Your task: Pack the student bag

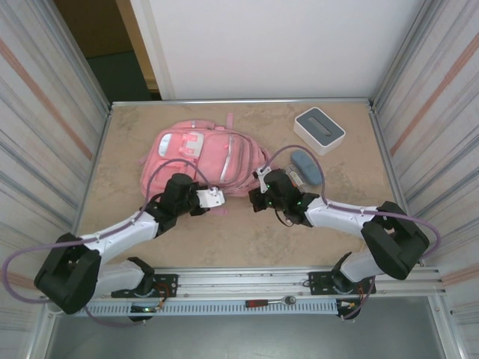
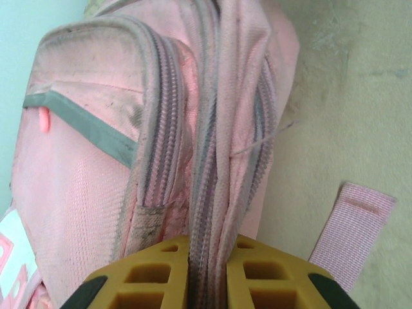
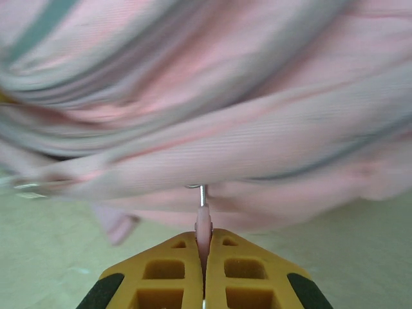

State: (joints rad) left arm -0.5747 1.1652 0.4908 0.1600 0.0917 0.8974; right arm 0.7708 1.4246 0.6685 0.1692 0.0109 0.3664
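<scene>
The student bag [image 1: 196, 153], a soft pink backpack, lies flat on the table's middle back with its near edge toward the arms. My left gripper [image 1: 215, 198] is at that near edge. In the left wrist view its yellow fingers [image 2: 161, 273] pinch a raised fold of the bag's zipper seam [image 2: 209, 193], so the left gripper [image 2: 207, 243] is shut on it. My right gripper [image 1: 256, 196] is at the bag's near right corner. In the right wrist view the right gripper [image 3: 205, 235] is shut on a pink zipper pull [image 3: 203, 220] hanging from the blurred bag [image 3: 212, 109].
A white-and-grey box [image 1: 319, 129] stands at the back right. A blue-grey pouch [image 1: 305, 166] lies just behind the right arm. A loose pink strap end [image 2: 353, 225] rests on the table beside the bag. A red-handled tool [image 1: 269, 302] lies on the front rail.
</scene>
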